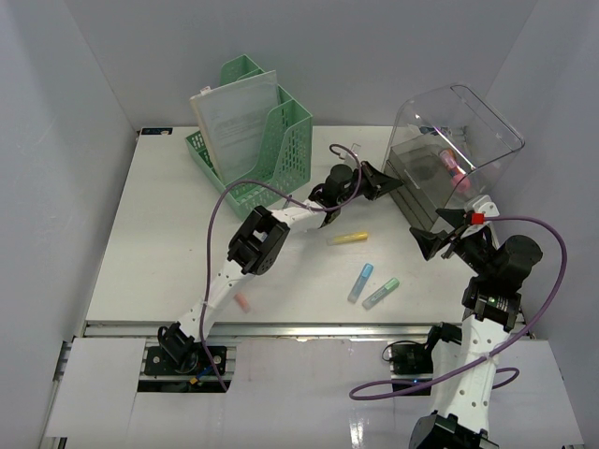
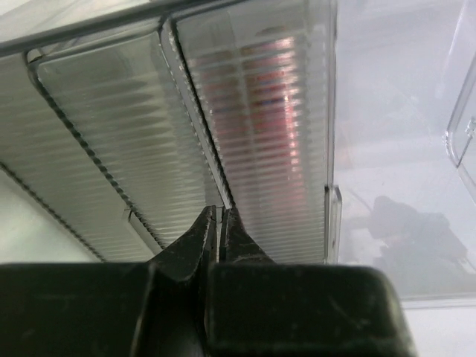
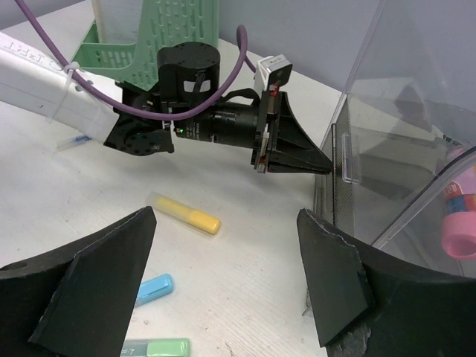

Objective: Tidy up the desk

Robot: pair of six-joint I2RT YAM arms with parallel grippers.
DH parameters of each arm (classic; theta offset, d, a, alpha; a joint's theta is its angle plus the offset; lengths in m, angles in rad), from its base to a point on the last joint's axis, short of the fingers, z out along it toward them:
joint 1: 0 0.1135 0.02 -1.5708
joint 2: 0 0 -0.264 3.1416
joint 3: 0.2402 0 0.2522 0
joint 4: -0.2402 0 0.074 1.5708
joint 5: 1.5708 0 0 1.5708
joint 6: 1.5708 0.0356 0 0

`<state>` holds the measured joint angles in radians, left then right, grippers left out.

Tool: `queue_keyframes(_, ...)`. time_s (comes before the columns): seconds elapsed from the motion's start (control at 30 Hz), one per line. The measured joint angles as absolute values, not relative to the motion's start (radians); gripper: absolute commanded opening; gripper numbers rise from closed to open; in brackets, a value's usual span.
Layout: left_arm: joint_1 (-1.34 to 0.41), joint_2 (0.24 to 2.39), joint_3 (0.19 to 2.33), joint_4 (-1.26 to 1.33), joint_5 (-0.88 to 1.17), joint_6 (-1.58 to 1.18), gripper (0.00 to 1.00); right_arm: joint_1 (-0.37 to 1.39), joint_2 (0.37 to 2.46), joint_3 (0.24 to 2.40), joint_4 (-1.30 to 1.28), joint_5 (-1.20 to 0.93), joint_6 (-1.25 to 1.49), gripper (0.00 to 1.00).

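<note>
The white desk (image 1: 159, 234) carries a clear plastic box (image 1: 468, 122) with its lid up and ribbed drawers (image 2: 268, 134) at the back right. My left gripper (image 1: 401, 187) reaches to the drawer fronts. Its jaws are closed on a thin clear edge between two ribbed fronts (image 2: 221, 212), just left of a small clear handle (image 3: 348, 152). My right gripper (image 1: 442, 234) hangs wide open and empty (image 3: 225, 214) above the desk, in front of the box. A yellow highlighter (image 3: 186, 213) lies beyond its fingers.
A green file rack (image 1: 267, 131) with papers stands at the back. Blue (image 1: 360, 281) and green (image 1: 381, 293) highlighters lie at front centre. A small pink one (image 1: 241, 301) lies at front left. Pink items (image 3: 461, 223) sit inside the box. A metal rail (image 1: 281, 329) edges the front.
</note>
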<state>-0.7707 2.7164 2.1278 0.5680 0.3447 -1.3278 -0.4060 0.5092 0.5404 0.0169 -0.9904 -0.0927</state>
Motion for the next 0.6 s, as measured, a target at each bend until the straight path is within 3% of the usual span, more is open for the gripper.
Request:
queue_keyframes(0.27, -0.769, 2.497, 1.731, 0.706, 0.292, -1.306, 0.0, -0.413, 0.497, 0.54, 0.024, -0.992, -0.089, 0.83)
queue_keyframes(0.37, -0.763, 2.418, 1.602, 0.734, 0.287, -1.289, 0.05, -0.413, 0.496, 0.54, 0.026, -0.995, -0.088, 0.83)
queue_keyframes(0.53, -0.754, 2.358, 1.491, 0.772, 0.288, -1.275, 0.26, -0.418, 0.495, 0.54, 0.026, -1.002, -0.086, 0.83)
queue_keyframes(0.6, -0.754, 2.344, 1.469, 0.775, 0.288, -1.268, 0.45, -0.419, 0.495, 0.54, 0.027, -1.008, -0.086, 0.83)
